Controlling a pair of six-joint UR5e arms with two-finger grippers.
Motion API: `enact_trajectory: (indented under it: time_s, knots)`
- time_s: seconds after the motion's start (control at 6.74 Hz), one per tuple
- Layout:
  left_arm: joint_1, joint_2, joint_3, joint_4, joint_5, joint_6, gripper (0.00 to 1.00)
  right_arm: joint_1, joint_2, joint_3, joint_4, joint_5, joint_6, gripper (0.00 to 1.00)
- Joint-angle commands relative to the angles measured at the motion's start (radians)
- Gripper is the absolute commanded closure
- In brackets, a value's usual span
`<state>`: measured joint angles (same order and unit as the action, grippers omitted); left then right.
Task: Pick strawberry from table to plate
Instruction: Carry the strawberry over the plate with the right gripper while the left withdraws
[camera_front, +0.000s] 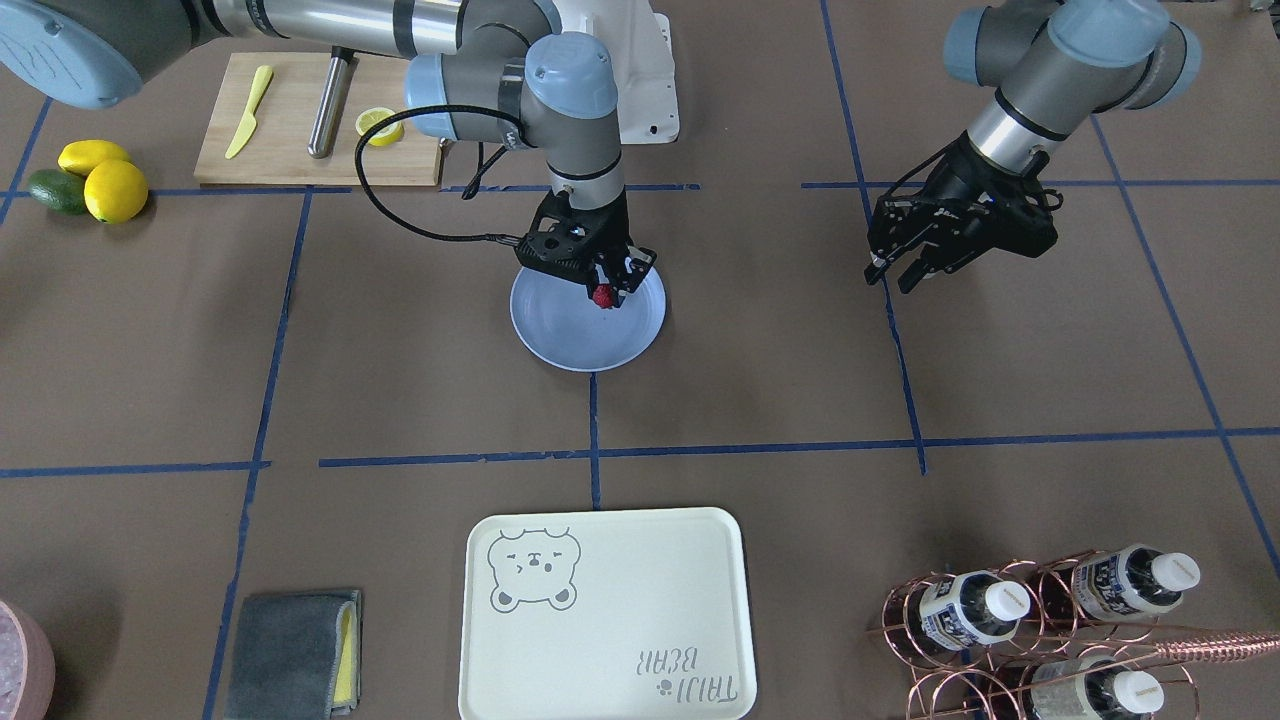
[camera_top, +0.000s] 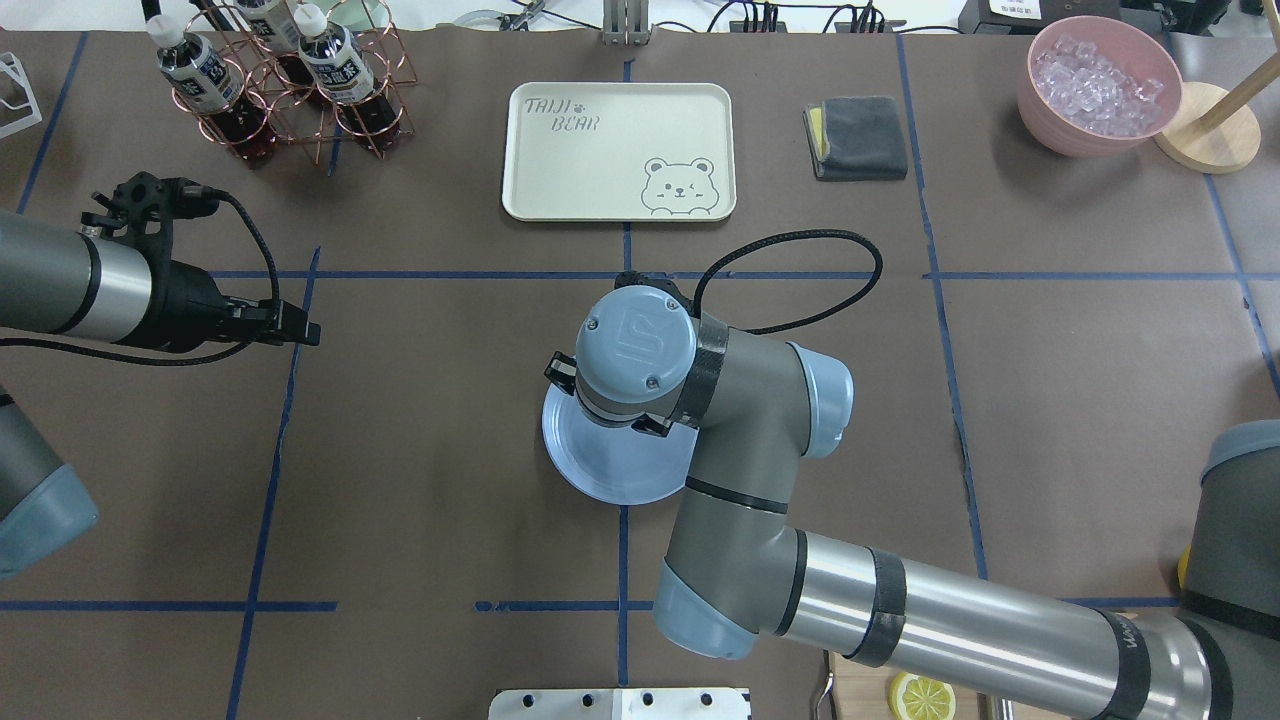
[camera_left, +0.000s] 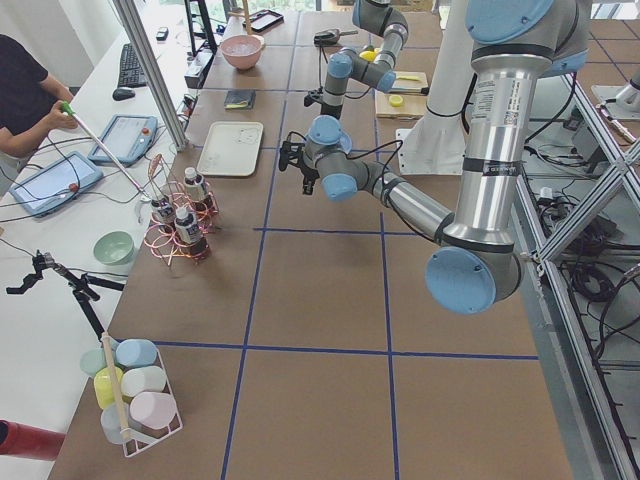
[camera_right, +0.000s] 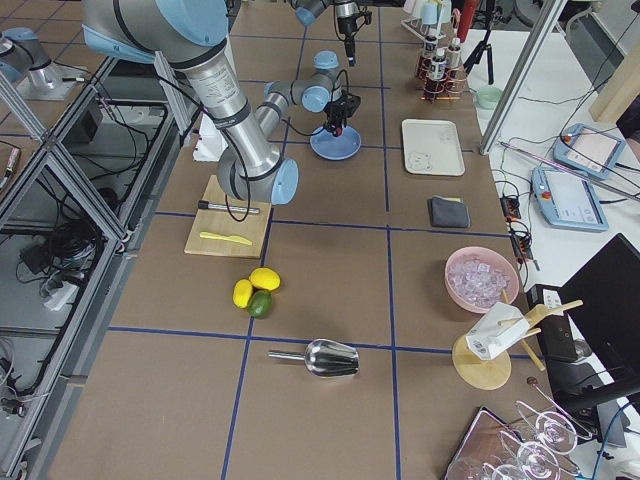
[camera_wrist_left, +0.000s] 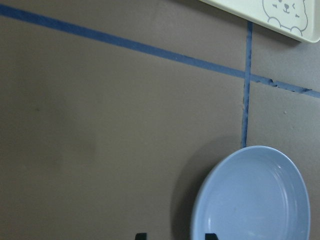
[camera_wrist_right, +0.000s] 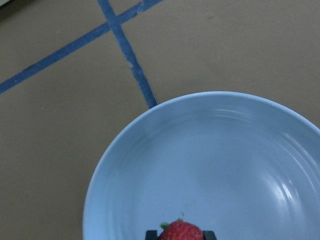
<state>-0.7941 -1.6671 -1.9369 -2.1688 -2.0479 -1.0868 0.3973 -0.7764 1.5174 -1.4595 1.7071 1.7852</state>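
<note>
Right hand (camera_front: 606, 288) is clamped on the strawberry (camera_front: 602, 297), low over the blue plate (camera_front: 570, 345) mid-surface (camera_front: 400, 350); can't tell if berry touches plate. Left hand (camera_front: 893, 277) hangs well apart, fingers spread. Pink bowl (camera_top: 1042, 115) holds ice (camera_top: 1100, 80).

open table (camera_front: 400, 330) around plate (camera_front: 575, 345), tray (camera_front: 620, 580) well apart
</note>
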Motion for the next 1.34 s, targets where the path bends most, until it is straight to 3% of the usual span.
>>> enact_trajectory:
  time_s: [0.0,1.19]
  knots:
    - [-0.002,0.000,-0.002,0.000,0.000,0.002,0.49,-0.006,-0.017,-0.011,-0.002,-0.006,0.000,1.00]
    - [0.000,-0.005,0.003,0.000,0.000,0.002,0.47,-0.014,-0.021,-0.014,-0.005,-0.007,-0.006,1.00]
